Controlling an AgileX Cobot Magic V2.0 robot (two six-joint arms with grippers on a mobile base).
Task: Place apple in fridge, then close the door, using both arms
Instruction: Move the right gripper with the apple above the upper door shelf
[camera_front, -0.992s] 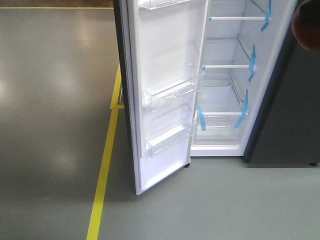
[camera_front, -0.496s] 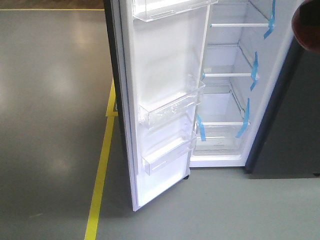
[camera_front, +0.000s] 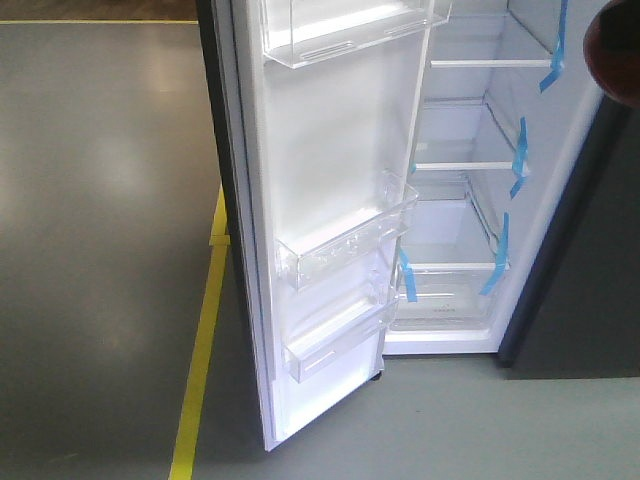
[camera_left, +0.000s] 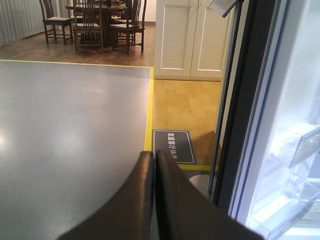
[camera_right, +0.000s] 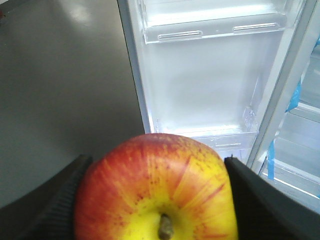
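Just one apple (camera_right: 155, 195) in the right hand (camera_right: 157, 165), one open door (camera_front: 340, 170)

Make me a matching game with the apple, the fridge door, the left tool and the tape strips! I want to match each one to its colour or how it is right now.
Things:
1. apple
2. fridge door
3. left tool
4. tape strips

Colour or state:
A. blue
B. shut, with nothing in it
C. swung wide open
D. red and yellow

Right pairs: 1-D, 2-C, 3-B, 4-A.
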